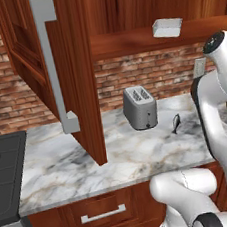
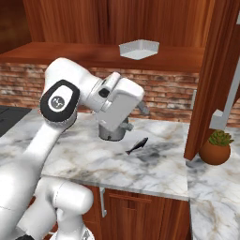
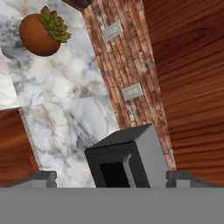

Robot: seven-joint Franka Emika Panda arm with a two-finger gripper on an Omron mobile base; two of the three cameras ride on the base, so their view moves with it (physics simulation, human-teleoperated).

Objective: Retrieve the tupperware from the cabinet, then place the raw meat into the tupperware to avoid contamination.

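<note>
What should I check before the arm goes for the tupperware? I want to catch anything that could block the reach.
1. Cabinet doors open: ok, both swung out.
2. Tupperware reachable: ok, it sits alone on the open shelf, near the front edge.
3. Gripper free: ok, jaws apart with nothing between them.
4. Gripper aimed at the shelf: not ok, the hand view looks along the counter at the potted plant and a dark-fronted box, well below the shelf.
5. Raw meat waiting: ok, on the counter right of the toaster.
6. Clearance past the right door: cannot tell.
</note>
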